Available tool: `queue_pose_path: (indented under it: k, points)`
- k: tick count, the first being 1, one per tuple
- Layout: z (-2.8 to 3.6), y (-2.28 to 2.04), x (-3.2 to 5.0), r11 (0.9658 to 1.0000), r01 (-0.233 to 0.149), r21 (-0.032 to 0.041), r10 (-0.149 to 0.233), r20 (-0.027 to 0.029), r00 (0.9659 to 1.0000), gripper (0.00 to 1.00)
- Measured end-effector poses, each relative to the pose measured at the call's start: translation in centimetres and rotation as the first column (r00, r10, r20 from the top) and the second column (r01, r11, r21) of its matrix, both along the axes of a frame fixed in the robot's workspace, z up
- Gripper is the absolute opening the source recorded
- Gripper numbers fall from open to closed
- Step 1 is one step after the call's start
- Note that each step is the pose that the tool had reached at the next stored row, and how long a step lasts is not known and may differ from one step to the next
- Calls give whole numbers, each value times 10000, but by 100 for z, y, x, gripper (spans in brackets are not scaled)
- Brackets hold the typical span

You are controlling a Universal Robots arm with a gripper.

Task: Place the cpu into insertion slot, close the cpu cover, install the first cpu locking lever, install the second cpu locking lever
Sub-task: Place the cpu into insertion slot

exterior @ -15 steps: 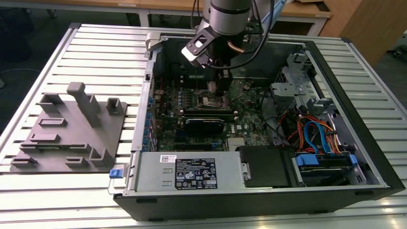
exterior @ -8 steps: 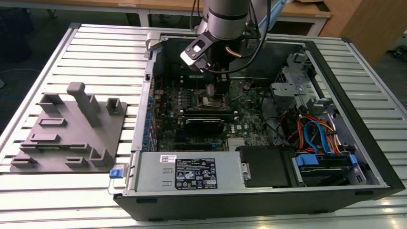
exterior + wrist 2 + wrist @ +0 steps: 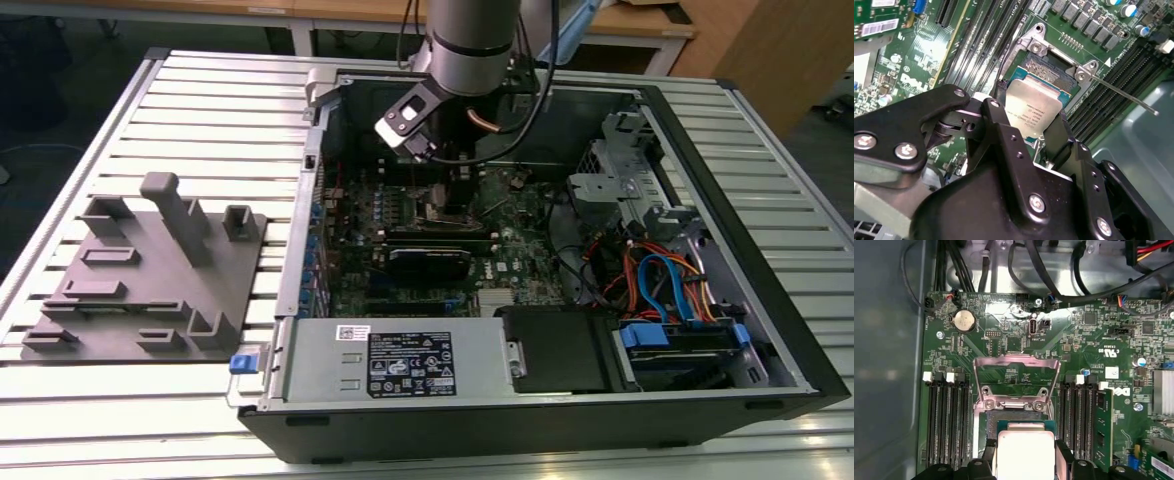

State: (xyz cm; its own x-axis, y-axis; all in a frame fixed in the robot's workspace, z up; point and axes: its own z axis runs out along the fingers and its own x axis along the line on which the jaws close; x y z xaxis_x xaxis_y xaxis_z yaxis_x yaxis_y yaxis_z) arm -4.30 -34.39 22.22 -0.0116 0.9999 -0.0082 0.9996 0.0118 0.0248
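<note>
Jaws are clamping opposite edges of the cpu (image 3: 1034, 107), a flat square chip with a matte silver-grey top. The black metal gripper (image 3: 1029, 125) is holding it over the insertion slot (image 3: 1051, 67), a dark socket rimmed in bright metal. In the first wrist view the cpu cover (image 3: 1016, 360), a thin silver frame, is standing open beyond the slot, with ribbed black memory slots (image 3: 946, 425) flanking closely. A thin wire lever (image 3: 1124, 95) is angling clear.
</note>
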Motion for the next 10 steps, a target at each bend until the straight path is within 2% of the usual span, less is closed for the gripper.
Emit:
queue_pose_path:
  k: [2, 7, 10]
  points:
    - [-20, 0, -2, 10000, 16, 2, -16, 1, 10000, 54]
    - [-22, 0, -2, 10000, 17, 0, -17, 0, 10000, 54]
    - [-52, 1, -2, 10000, 17, 2, -17, 0, 10000, 54]
